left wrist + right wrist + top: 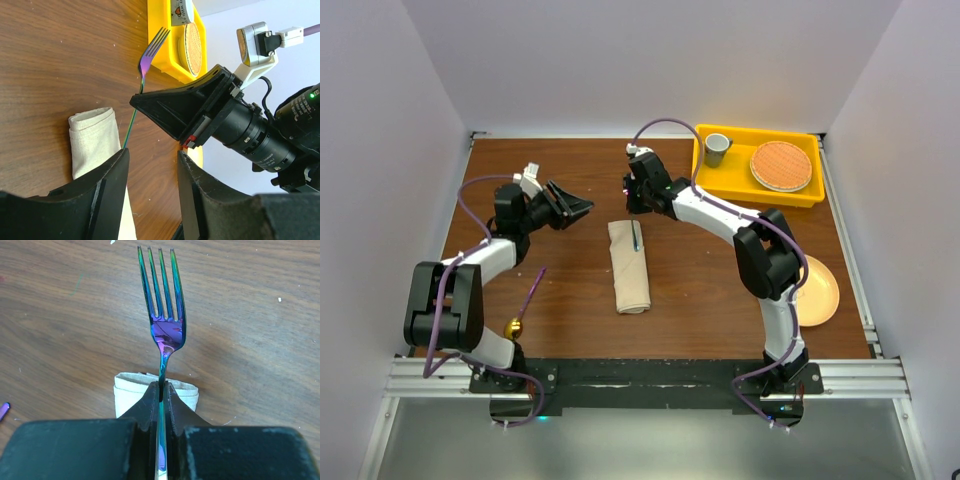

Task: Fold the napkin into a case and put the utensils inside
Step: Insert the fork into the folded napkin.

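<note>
The napkin lies mid-table, folded into a narrow long case, and also shows as the napkin and the napkin in the wrist views. My right gripper is shut on the handle of the rainbow fork, tines pointing away from the case. The fork's handle slants down over the case's far end; whether it goes inside is unclear. My left gripper hovers left of the case's far end, open, with nothing between its fingers. The spoon lies on the table at the left, gold bowl nearest me.
A yellow tray at the back right holds a grey cup and a round woven orange mat. A peach plate sits at the right edge, beside the right arm. Walls close in on three sides.
</note>
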Controlling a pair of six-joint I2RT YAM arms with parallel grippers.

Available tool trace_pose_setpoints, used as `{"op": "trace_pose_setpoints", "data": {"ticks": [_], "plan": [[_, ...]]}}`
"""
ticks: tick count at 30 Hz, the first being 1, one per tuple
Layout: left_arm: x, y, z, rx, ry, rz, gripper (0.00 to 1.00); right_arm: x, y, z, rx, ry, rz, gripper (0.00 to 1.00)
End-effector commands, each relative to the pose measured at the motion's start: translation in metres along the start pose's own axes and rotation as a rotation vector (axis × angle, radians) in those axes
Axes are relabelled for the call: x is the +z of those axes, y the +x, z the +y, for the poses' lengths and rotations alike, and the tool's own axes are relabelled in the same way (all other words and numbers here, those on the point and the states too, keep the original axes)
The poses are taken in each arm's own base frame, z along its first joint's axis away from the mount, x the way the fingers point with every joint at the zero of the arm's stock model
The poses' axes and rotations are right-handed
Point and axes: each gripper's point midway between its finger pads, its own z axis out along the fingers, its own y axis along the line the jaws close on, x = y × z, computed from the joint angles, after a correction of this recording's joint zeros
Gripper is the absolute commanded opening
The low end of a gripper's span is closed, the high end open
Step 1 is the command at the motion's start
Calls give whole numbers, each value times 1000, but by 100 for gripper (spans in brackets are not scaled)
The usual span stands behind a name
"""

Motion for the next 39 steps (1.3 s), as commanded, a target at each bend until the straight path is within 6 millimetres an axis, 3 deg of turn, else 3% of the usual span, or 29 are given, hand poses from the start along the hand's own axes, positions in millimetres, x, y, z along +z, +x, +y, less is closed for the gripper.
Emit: {"op": "trace_pose_setpoints", "data": {"ticks": [1, 11, 17, 22, 25, 29, 33, 39], "plan": [[-3, 1, -1, 14, 22, -4, 47, -14, -21, 11, 26, -25, -67, 0], [-4, 2, 2, 14, 19, -4, 45, -23, 1, 15, 36, -31, -30, 0], [1, 10, 15, 43, -7, 30, 43, -26, 12, 14, 36, -25, -8, 0], [16, 25, 33, 61, -28, 99, 47, -23, 13, 15, 41, -19, -6, 0], [26, 35, 41, 94, -41, 155, 57, -20, 15, 14, 39, -11, 0, 0], [40, 49, 42, 129, -20, 216, 62, -18, 16, 11, 39, -2, 2, 0], [51, 64, 51, 141, -34, 261, 63, -17, 18, 11, 42, -1, 7, 0], [60, 70, 73, 131, -115, 254, 62, -16, 19, 11, 46, 0, 12, 0]]}}
